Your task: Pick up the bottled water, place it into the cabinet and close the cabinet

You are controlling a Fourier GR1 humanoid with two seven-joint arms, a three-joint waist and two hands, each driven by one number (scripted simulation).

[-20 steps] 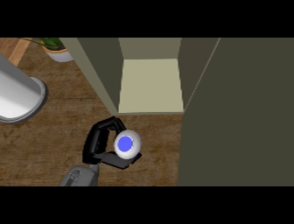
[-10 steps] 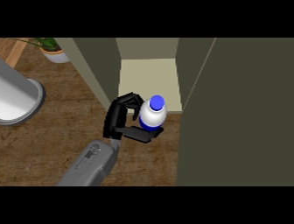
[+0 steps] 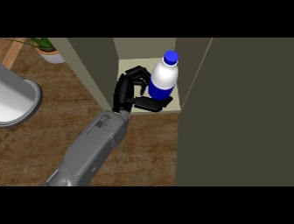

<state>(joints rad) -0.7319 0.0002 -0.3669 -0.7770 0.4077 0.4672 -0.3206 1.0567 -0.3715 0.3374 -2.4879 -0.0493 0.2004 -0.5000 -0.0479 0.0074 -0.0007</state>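
Note:
The bottled water, white with a blue cap, stands upright in the mouth of the open cabinet, over its pale floor. My left hand is on the bottle's left side and is shut on it. Its fingers curl behind the bottle and the thumb crosses in front of its lower part. Whether the bottle's bottom rests on the cabinet floor is hidden. The cabinet's dark door stands open at the right. My right hand does not show.
A big white cylinder stands on the wooden counter at the left. A small potted plant stands at the back left. The cabinet's left wall runs close beside my hand.
My left hand has carried the bottle away from me and to the right, from over the counter into the cabinet opening. More of the forearm now shows.

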